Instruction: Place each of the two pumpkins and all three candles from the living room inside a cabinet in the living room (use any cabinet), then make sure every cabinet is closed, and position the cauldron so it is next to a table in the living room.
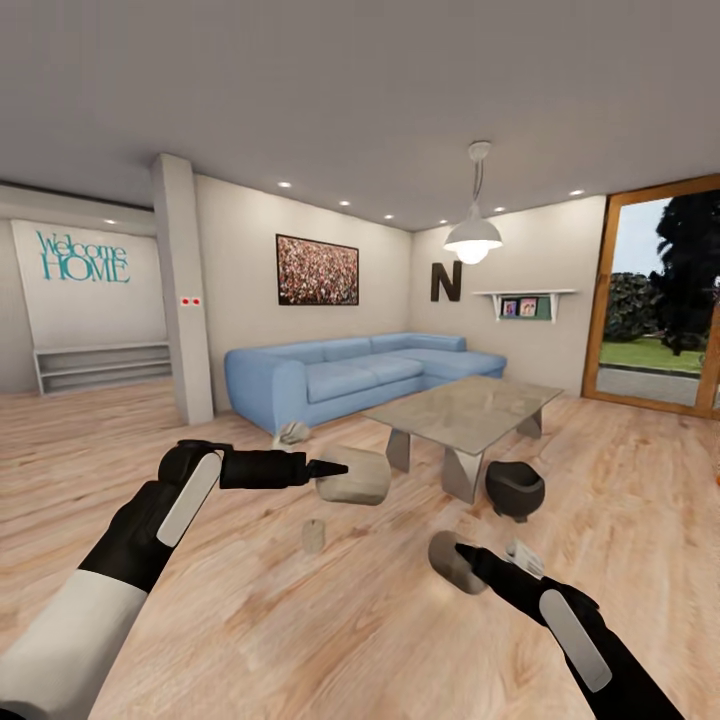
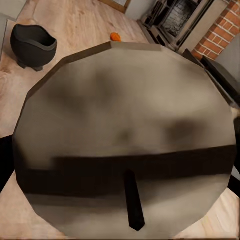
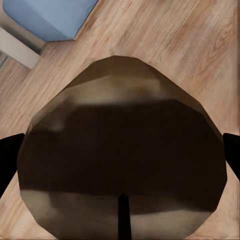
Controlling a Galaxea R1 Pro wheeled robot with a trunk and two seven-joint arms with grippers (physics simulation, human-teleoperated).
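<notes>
My left gripper (image 1: 335, 468) is shut on a stubby tan candle (image 1: 355, 477), held on its side above the floor; that candle (image 2: 125, 135) sits large and close in the left wrist view. My right gripper (image 1: 462, 549) is shut on a second candle (image 1: 450, 562), which looks darker from the right wrist (image 3: 122, 150). A third candle (image 1: 314, 537) stands on the wooden floor between my arms. The black cauldron (image 1: 514, 488) sits on the floor against the near corner of the glass-topped table (image 1: 470, 410). One small orange pumpkin (image 2: 115, 36) lies on the floor beyond the cauldron (image 2: 32, 45).
A blue corner sofa (image 1: 360, 375) stands behind the table, with a small grey object (image 1: 291, 432) on the floor at its near end. A pillar (image 1: 183, 290) rises at the left. A glass door (image 1: 660, 300) is at the right. A brick fireplace (image 2: 210, 25) lies past the pumpkin.
</notes>
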